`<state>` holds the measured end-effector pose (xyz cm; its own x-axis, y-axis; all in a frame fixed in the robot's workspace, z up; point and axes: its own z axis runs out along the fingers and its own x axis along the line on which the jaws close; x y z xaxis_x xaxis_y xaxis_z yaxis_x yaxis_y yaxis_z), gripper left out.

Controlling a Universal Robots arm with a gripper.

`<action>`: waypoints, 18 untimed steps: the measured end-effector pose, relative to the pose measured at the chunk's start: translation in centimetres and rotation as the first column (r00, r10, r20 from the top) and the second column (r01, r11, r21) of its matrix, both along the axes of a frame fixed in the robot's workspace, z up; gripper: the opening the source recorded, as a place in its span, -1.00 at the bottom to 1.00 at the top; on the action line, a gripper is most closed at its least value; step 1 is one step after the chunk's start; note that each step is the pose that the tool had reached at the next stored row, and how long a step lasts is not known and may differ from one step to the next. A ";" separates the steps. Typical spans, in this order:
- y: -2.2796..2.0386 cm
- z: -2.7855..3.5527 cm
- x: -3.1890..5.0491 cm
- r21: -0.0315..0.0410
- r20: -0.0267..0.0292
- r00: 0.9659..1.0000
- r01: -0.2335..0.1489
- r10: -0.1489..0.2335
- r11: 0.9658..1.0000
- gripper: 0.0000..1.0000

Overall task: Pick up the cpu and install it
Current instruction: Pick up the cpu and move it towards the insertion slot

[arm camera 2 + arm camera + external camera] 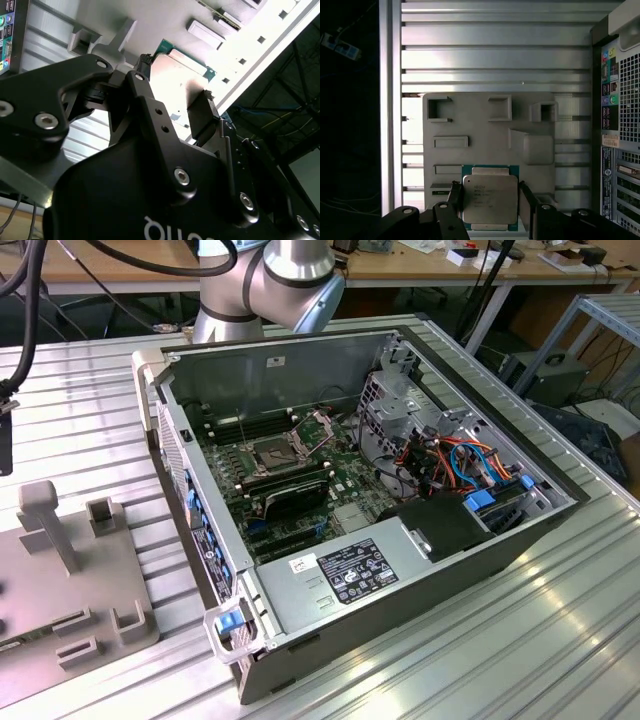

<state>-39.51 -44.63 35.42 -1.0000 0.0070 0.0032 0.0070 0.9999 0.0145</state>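
Observation:
The cpu (489, 199) is a flat square chip with a dull silver top and a green rim. It sits between the two black fingers of my gripper (490, 200), well above the grey holder plate (480, 135). One finger (456, 197) lies against one side of it and the other finger (527, 201) against the opposite side. In the second wrist view the cpu (182, 62) shows past the fingertips of the gripper (175, 80). The open computer case (360, 490) holds the motherboard socket (270, 452), its metal frame hinged up.
The grey holder plate (70, 580) with raised blocks and slots lies on the ribbed aluminium table at the exterior view's left, beside the case. The arm's base (270, 280) stands behind the case. Cables, a drive cage and a power supply fill the case's right half.

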 end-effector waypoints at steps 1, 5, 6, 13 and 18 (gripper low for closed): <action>0.00 -0.01 0.00 0.000 0.000 1.000 0.000 0.000 1.000 0.09; 0.00 -0.01 0.06 0.000 0.000 1.000 0.000 0.000 1.000 0.09; 0.00 0.00 0.12 0.000 0.000 1.000 0.000 0.000 1.000 0.09; 0.00 0.00 0.79 0.000 0.000 1.000 0.000 0.000 1.000 0.09; 0.00 -0.01 1.23 0.000 0.000 1.000 0.000 0.000 1.000 0.09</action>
